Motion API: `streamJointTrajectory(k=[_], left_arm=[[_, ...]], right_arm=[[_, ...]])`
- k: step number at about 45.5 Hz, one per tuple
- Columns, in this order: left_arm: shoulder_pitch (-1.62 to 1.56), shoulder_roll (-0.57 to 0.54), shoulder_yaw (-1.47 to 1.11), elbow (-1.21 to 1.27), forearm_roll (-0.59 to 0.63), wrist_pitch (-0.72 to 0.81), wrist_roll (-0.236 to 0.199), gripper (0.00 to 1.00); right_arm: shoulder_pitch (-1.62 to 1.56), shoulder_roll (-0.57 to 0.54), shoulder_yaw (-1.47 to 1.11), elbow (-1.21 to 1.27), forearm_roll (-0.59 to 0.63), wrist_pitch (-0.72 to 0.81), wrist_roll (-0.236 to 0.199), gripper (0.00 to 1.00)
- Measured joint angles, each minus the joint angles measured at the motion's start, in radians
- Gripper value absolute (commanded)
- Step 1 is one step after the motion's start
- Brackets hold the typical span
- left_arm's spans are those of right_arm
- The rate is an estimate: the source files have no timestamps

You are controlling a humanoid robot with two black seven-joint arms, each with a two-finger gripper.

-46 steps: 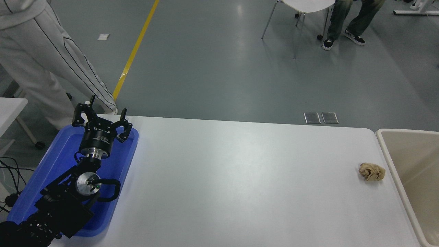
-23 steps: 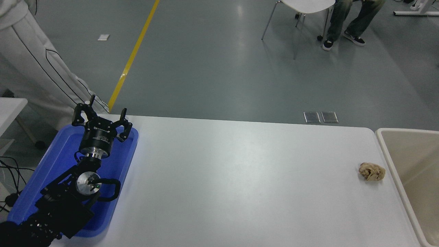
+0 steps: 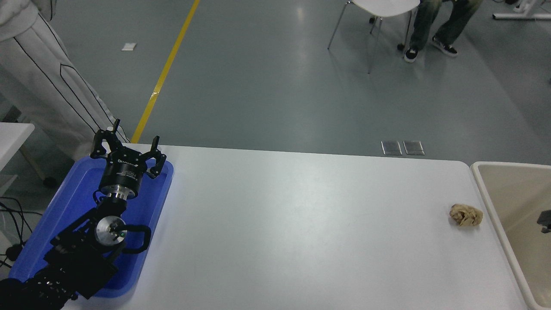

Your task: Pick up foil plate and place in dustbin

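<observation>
foil plate nowhere in your view, possibly already binned. dustbin [image 3: 490, 189] sits off the tabletop's [image 3: 301, 224] right edge; a dark sliver, maybe your right arm, shows over it, end effector unreadable. left end effector [image 3: 127, 148] spread, parked over the blue tray [image 3: 64, 202].

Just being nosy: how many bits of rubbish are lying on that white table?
1: a crumpled tan paper ball near the table's right end, beside the beige dustbin. No foil plate shows; anything deep inside the bin is out of view.
</observation>
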Motion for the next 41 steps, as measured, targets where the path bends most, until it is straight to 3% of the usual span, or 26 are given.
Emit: streamJointTrajectory(k=[12,41], left_arm=[[0.001,0.001,0.001,0.0,0.0,0.0,0.0,1.0],[0.001,0.001,0.0,0.0,0.0,0.001,0.0,1.0]], right_arm=[[0.233,0.097,-0.094,0.016,-0.004,0.255,0.0,1.0],[0.517,0.332,-0.057,0.131,0.005,0.347,0.0,1.0]])
